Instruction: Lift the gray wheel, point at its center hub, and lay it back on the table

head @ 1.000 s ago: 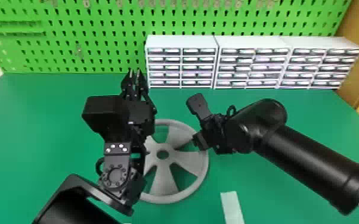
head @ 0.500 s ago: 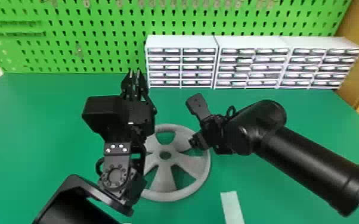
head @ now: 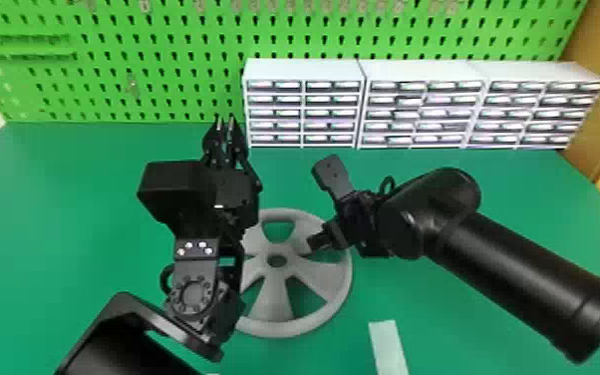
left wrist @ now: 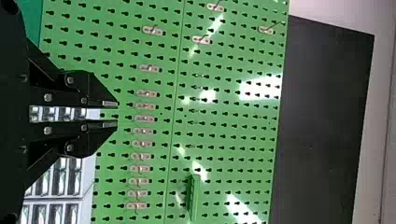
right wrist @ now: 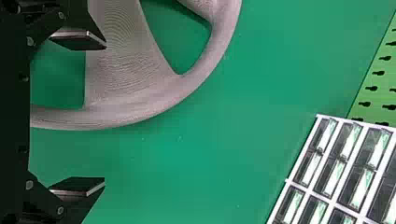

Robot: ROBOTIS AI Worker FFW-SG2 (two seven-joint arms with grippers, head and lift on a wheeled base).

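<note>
The gray wheel point(head: 270, 330) lies on the green table point(head: 463, 314), its left part hidden behind my left arm and its center hub uncovered. My right gripper point(head: 319, 204) is wide open at the wheel's upper right, one finger above the spokes and the other outside the rim. The right wrist view has the wheel point(right wrist: 126, 56) beside the open right gripper point(right wrist: 105, 114), nothing clamped. My left gripper point(head: 225, 119) points away over the table, beyond the wheel. In the left wrist view a narrow gap separates the left gripper's point(left wrist: 116, 114) fingertips, nothing between them.
White drawer cabinets point(head: 304, 70) line the table's back edge, right of the left gripper. Behind them stands a green pegboard point(head: 114, 55). A pale strip point(head: 387, 344) lies near the front, right of the wheel.
The wheel has sunk slightly and settled lower. My right gripper's fingers have spread farther apart, letting go of the rim. The left arm looks unmoved.
</note>
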